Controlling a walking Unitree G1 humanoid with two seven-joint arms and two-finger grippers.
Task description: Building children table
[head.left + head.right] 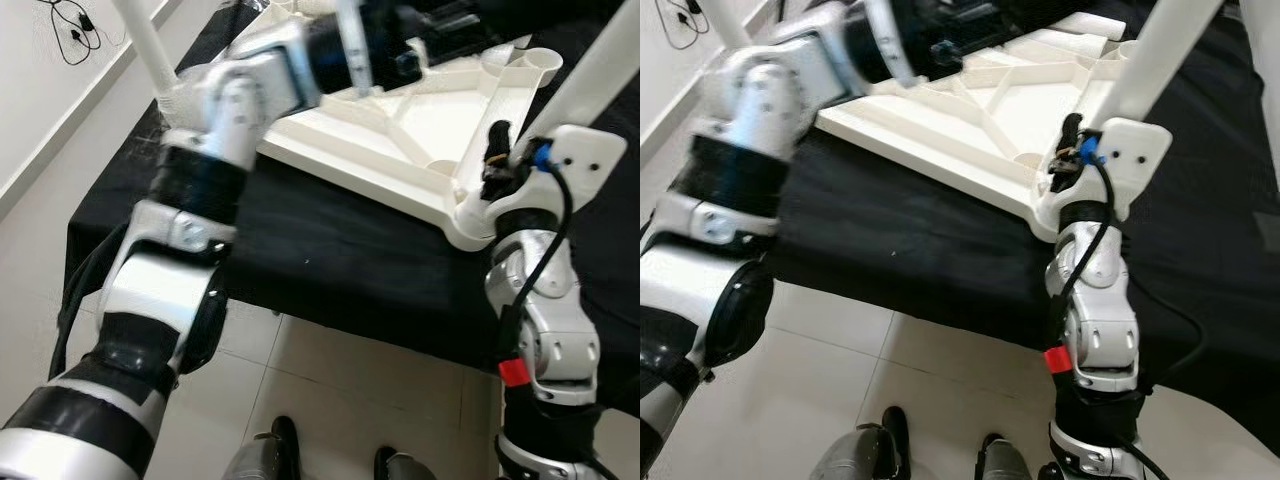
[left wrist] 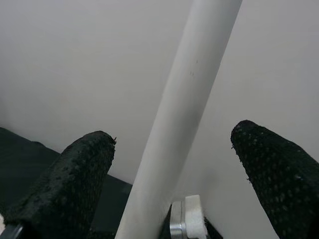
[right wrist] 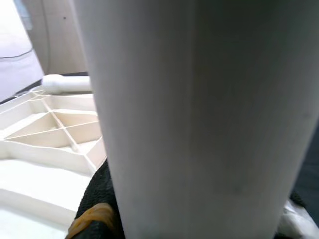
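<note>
1. I see the white tabletop (image 1: 420, 140) lying underside up on the black-draped bench (image 1: 330, 260).
2. Left gripper (image 2: 169, 164) – jaws wide around one leg (image 2: 179, 119).
3. Right gripper (image 1: 497, 160) at the near corner – jaws gripping the same leg (image 3: 199, 119), lower down.

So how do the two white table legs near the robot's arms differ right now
The right leg stands at the tabletop's near corner with the right gripper at its base; the left leg rises at the far left corner. In the left wrist view the right leg sits between spread fingers, untouched; in the right wrist view the right leg looms very close. The right one looks thicker in the head views, being nearer. Both are plain white tubes, leaning.
</note>
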